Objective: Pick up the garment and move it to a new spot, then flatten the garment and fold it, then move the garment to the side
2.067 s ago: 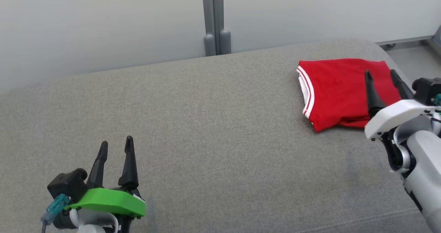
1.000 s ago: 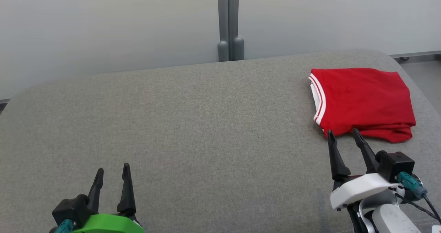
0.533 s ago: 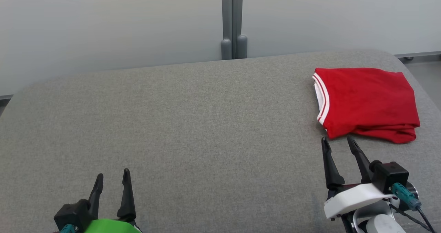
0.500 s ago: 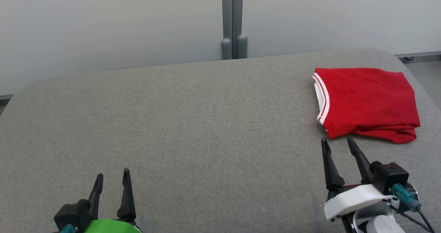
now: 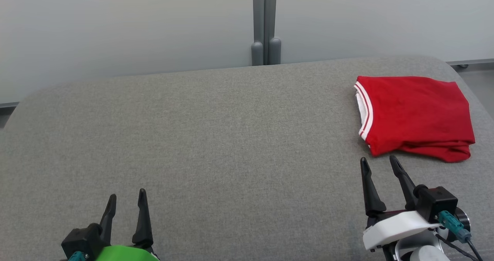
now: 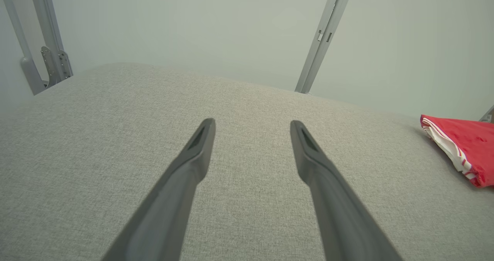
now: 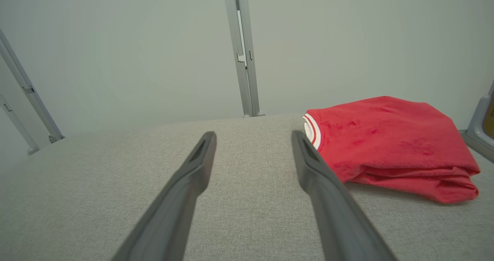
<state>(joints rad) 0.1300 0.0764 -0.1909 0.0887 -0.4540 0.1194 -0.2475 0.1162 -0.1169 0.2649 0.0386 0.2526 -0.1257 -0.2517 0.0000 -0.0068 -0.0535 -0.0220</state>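
Folded red garment (image 5: pixel 415 116) with white-striped trim: one, at 2 o'clock.
Tools: two, namely the left tool (image 5: pixel 127 193) with green housing and the right tool (image 5: pixel 378 158) with white housing.
Dark fingers (image 5: pixel 143 214): four, two per tool.
Grey upholstered cushion (image 5: pixel 231 137): one.
Pale wall panels (image 5: pixel 115 21): two.
Grey upright posts (image 5: pixel 265 21), 12 o'clock: two, side by side.

It looks like a bare lab test booth, with plain pale partition panels (image 5: pixel 115 29) joined by grey metal posts (image 5: pixel 264 21) behind a grey upholstered surface (image 5: pixel 231 137).
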